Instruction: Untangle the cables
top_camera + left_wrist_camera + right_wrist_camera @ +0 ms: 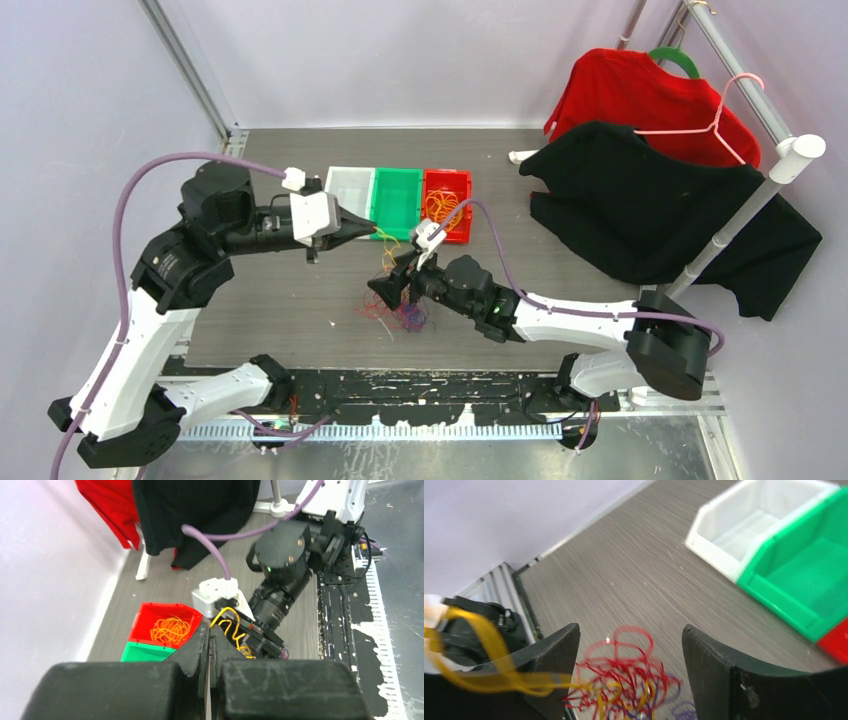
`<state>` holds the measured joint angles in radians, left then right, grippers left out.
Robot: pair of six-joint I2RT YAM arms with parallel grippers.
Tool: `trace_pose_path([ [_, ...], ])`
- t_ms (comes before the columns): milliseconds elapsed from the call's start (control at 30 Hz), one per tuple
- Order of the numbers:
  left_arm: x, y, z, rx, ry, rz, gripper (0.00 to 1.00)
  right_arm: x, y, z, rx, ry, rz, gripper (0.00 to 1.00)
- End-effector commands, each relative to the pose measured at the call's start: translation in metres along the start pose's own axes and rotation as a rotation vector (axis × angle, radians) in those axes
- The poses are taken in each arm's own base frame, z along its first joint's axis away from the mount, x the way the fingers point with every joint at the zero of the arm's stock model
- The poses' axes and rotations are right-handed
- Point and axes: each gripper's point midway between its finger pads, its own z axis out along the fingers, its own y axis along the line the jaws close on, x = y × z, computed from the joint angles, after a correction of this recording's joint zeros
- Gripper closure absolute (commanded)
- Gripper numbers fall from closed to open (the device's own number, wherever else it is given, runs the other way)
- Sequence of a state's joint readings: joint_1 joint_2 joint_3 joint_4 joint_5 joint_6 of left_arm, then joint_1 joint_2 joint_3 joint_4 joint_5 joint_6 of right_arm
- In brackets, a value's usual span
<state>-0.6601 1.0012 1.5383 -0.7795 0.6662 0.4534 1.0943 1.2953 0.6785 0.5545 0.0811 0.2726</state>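
Observation:
A tangled clump of red, purple-blue and yellow cables (398, 314) lies on the grey table in front of the bins. In the right wrist view the clump (624, 680) sits low between the fingers. My right gripper (386, 291) is open and is held well above the clump, its jaws (630, 630) wide apart. My left gripper (372, 233) is shut on a yellow cable (388, 255) that runs down to the clump. The left wrist view shows the closed jaws (210, 636) with the yellow strand (231, 626) looping off the tip. The strand also shows bent in a loose loop in the right wrist view (484, 677).
A white bin (349, 186), a green bin (397, 190) and a red bin (459, 186) holding orange cables (438, 208) stand in a row behind the clump. A rack (770, 175) with red and black garments (640, 200) fills the right side.

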Motion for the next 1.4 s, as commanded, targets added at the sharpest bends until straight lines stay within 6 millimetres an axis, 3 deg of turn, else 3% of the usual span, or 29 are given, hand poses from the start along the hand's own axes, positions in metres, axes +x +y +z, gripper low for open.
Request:
trace_pose_path([
  [0,-0.054,0.004,-0.019,-0.031,-0.123,0.085,1.00,0.013,-0.025,-0.003,0.112,-0.076,0.044,0.22],
  [200,-0.096,0.016,-0.033,-0.089,-0.211,0.141,1.00,0.077,-0.057,-0.020,0.217,0.009,0.076,0.27],
  [433,-0.137,0.033,-0.050,-0.175,-0.290,0.213,1.00,0.128,-0.076,-0.040,0.272,0.090,0.114,0.28],
  [633,-0.142,0.046,-0.050,-0.229,-0.289,0.242,1.00,0.141,-0.071,-0.044,0.250,0.134,0.142,0.24],
  [933,-0.196,0.104,-0.084,-0.574,-0.439,0.381,1.00,0.163,-0.078,-0.053,0.277,0.182,0.159,0.24],
  [1067,-0.221,0.124,-0.106,-0.731,-0.494,0.473,1.00,0.169,-0.079,-0.056,0.279,0.187,0.173,0.38],
  [1233,-0.252,0.133,-0.128,-0.825,-0.544,0.565,1.00,0.178,-0.081,-0.058,0.289,0.204,0.196,0.70],
  [1367,-0.277,0.132,-0.146,-0.865,-0.590,0.616,1.00,0.184,-0.081,-0.058,0.292,0.212,0.207,0.81],
])
